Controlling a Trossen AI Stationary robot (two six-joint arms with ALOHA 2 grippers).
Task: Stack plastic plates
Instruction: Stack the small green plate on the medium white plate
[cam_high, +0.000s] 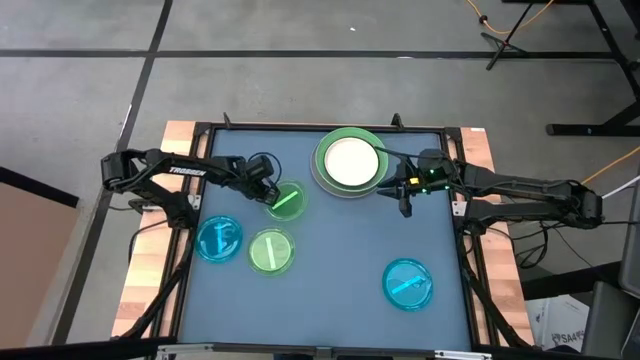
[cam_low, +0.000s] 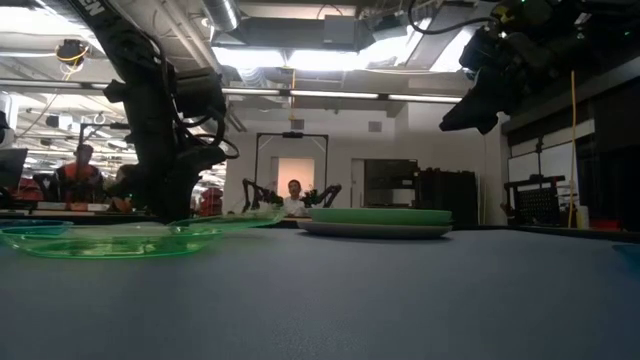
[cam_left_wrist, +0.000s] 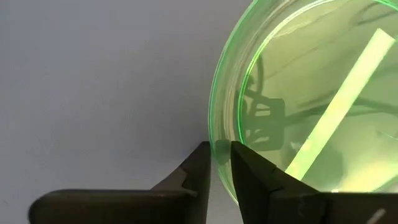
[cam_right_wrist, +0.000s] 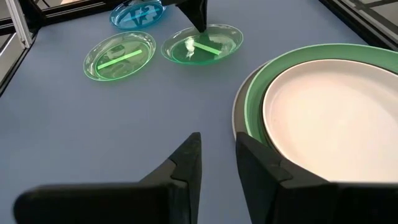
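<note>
A translucent green plate (cam_high: 290, 201) lies left of the middle, with my left gripper (cam_high: 270, 197) shut on its left rim. It also shows in the left wrist view (cam_left_wrist: 311, 112) and the right wrist view (cam_right_wrist: 202, 43). A stack (cam_high: 349, 163) stands at the far middle: a white plate (cam_right_wrist: 329, 118) on a light green one (cam_right_wrist: 273, 68) on a grey one (cam_right_wrist: 239, 106). My right gripper (cam_high: 404, 203) is open and empty, above the table just right of the stack. A second green plate (cam_high: 271, 251) and two blue plates (cam_high: 219, 239) (cam_high: 408, 283) lie flat. No black plate shows. My left gripper pinches the green plate's rim (cam_left_wrist: 221, 148) on its left side, one finger (cam_left_wrist: 202, 165) outside the plate and one finger (cam_left_wrist: 249, 171) inside it. The fingers come from the table's left, slanting down. In the low view the plate (cam_low: 240, 220) looks slightly tilted.
The table's raised black frame (cam_high: 455, 250) runs around the blue-grey mat. Bare mat (cam_high: 340, 260) lies between the plates in the middle and near the front. People and equipment show in the room beyond the far edge (cam_low: 295, 195).
</note>
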